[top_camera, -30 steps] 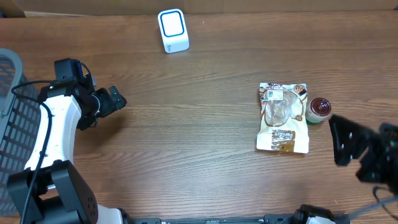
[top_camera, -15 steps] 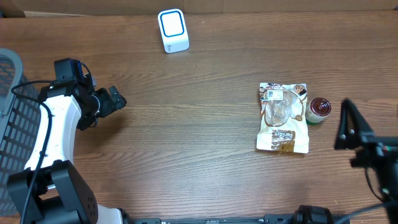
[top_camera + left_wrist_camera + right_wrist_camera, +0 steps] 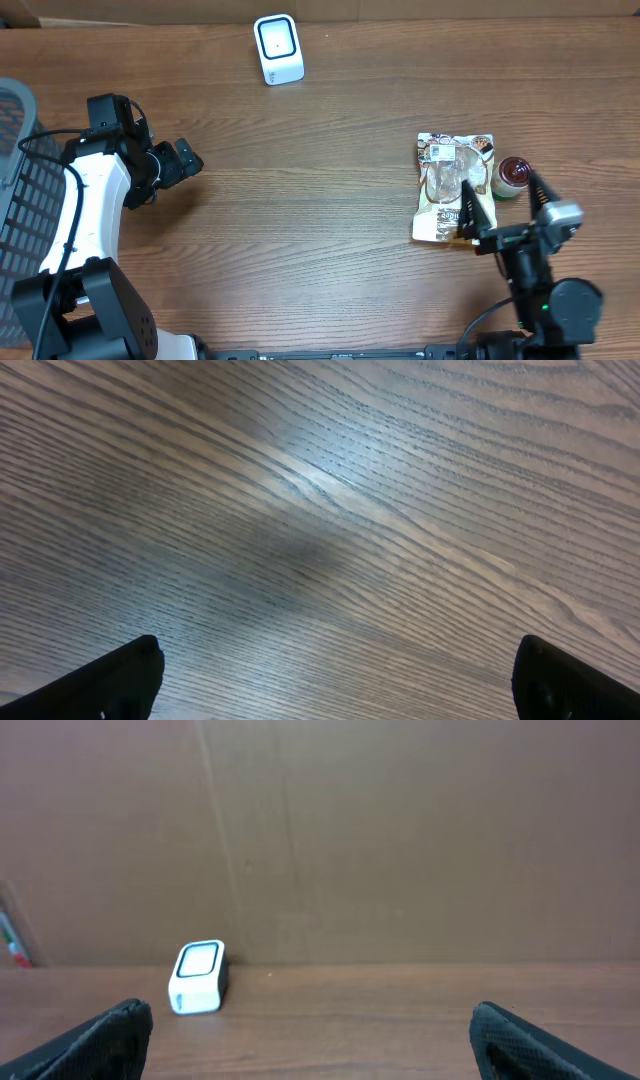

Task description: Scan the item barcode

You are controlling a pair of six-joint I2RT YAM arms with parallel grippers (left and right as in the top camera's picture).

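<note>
A tan snack bag [image 3: 452, 190] lies flat on the wooden table at the right, with a small white label near its top left corner. A small jar with a dark red lid [image 3: 515, 173] stands against its right side. The white scanner [image 3: 278, 48] [image 3: 198, 978] stands at the table's back edge. My right gripper [image 3: 495, 185] [image 3: 320, 1042] is open, raised and aimed toward the back. One finger shows over the bag's right part and the other beside the jar, with nothing between them. My left gripper [image 3: 186, 160] [image 3: 335, 685] is open over bare wood at the left.
A dark mesh basket [image 3: 14, 200] sits at the left edge beside the left arm. A brown cardboard wall [image 3: 400, 830] runs behind the table.
The right arm has swung in from the right edge, turning so its open fingers now stand over the bag and the jar. The left arm has not moved.
</note>
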